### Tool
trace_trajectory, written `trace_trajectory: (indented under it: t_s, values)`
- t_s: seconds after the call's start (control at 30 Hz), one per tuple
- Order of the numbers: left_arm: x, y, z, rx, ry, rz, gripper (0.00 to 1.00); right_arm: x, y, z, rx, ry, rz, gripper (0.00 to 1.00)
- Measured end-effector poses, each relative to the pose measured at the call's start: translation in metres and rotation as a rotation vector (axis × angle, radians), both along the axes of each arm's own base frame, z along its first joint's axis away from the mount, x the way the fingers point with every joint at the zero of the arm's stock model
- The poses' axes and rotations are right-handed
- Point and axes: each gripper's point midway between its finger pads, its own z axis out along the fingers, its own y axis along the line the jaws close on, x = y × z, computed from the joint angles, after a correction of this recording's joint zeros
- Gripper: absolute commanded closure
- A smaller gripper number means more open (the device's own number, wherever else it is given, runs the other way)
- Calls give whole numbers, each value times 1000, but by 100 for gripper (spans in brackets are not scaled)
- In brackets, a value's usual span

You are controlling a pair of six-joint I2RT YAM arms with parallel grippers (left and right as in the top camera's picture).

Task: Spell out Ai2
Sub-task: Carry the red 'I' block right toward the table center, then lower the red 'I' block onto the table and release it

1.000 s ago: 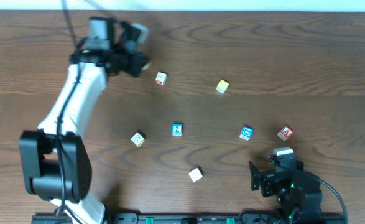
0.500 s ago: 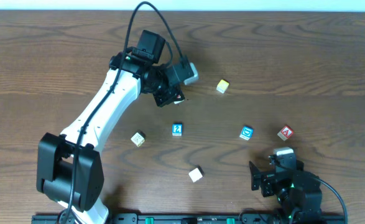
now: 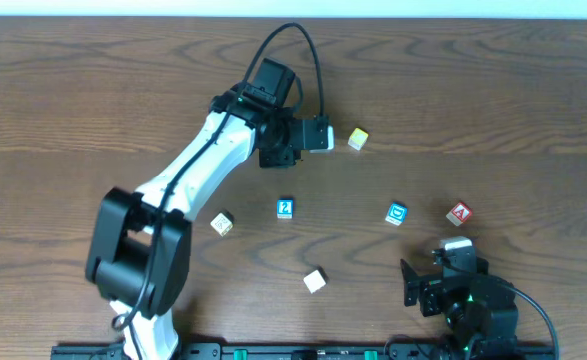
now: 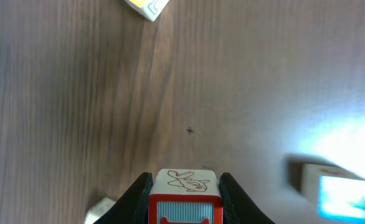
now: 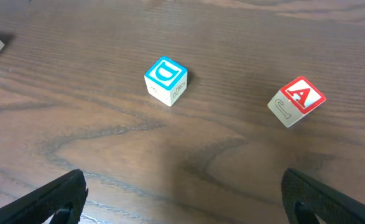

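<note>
pinches small red-framed wooden cube (image 4: pixel 183 204) in left gripper (image 4: pixel 183 184) over middle of table, right gripper (image 5: pixel 182 186) spread wide; risks slipping from shallow hold.

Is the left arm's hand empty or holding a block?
Holding one: in the left wrist view its black fingers press both sides of a small wooden cube with a red-framed face.
</note>
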Motion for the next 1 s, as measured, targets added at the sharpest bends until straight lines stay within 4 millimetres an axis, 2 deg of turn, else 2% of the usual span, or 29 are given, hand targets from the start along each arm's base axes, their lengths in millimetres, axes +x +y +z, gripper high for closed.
trace_trajectory:
  t_s: [0.13, 0.27, 0.77, 1.0]
  values:
    - [10, -5, -30, 17, -8, -41, 94, 0, 0, 0, 0, 0, 0, 1]
    - [10, -8, -51, 19, 18, -65, 94, 0, 0, 0, 0, 0, 0, 1]
    - [1, -29, -45, -70, 40, -108, 94, 0, 0, 0, 0, 0, 0, 1]
    - [0, -31, -44, -86, 50, -98, 94, 0, 0, 0, 0, 0, 0, 1]
